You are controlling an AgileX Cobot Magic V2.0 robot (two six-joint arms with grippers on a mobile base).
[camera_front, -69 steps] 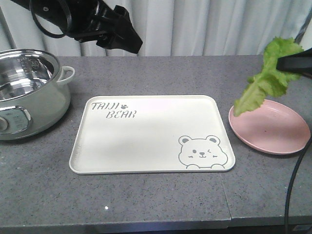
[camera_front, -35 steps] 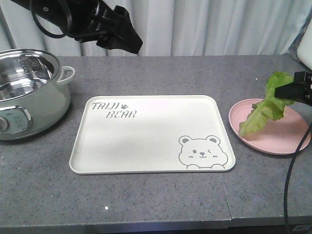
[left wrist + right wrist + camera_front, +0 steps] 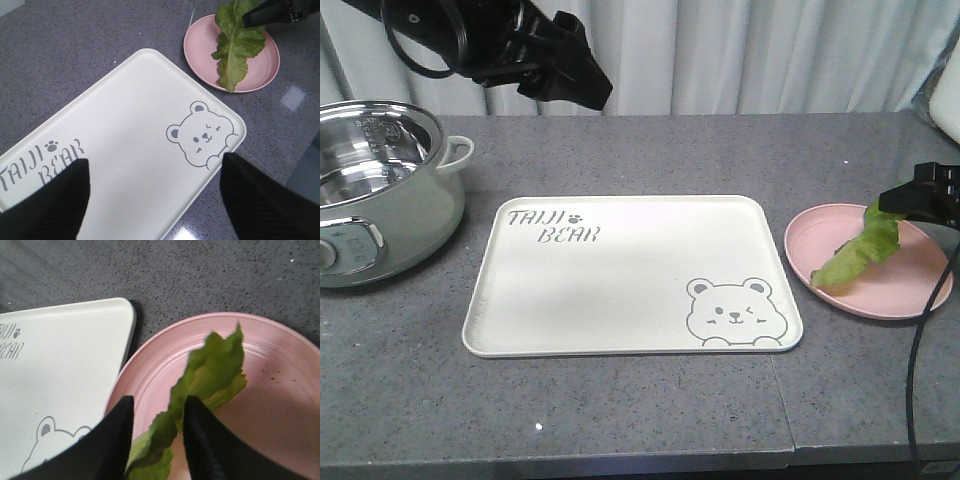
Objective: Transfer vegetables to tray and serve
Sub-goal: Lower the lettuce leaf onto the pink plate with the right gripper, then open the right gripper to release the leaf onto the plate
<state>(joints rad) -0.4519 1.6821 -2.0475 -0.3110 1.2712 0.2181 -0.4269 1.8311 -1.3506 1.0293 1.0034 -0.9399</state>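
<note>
One green lettuce leaf, the vegetables [image 3: 855, 255] [image 3: 232, 50] [image 3: 215, 360], lies on the round pink plate [image 3: 910, 290] [image 3: 200, 45] [image 3: 280, 415] at the right. My right gripper [image 3: 898, 200] [image 3: 252, 17] [image 3: 159, 400] sits low over the plate's far side. Its fingers stand a little apart with the leaf running loosely between them, and pink shows beside the leaf. The cream tray [image 3: 620, 330] [image 3: 125, 125] [image 3: 50, 390] with the bear drawing lies bare mid-table. My left gripper [image 3: 585, 90] [image 3: 155, 160] hangs open high above the tray, holding nothing.
A pale green electric pot [image 3: 380, 190] with a steel liner stands at the table's left edge. White curtains hang behind the table. The right arm's black cable [image 3: 920, 360] drops past the plate at the front right.
My right gripper came down from well above the plate, bringing the hanging leaf with it until the leaf lay on the plate. The left arm stayed still.
</note>
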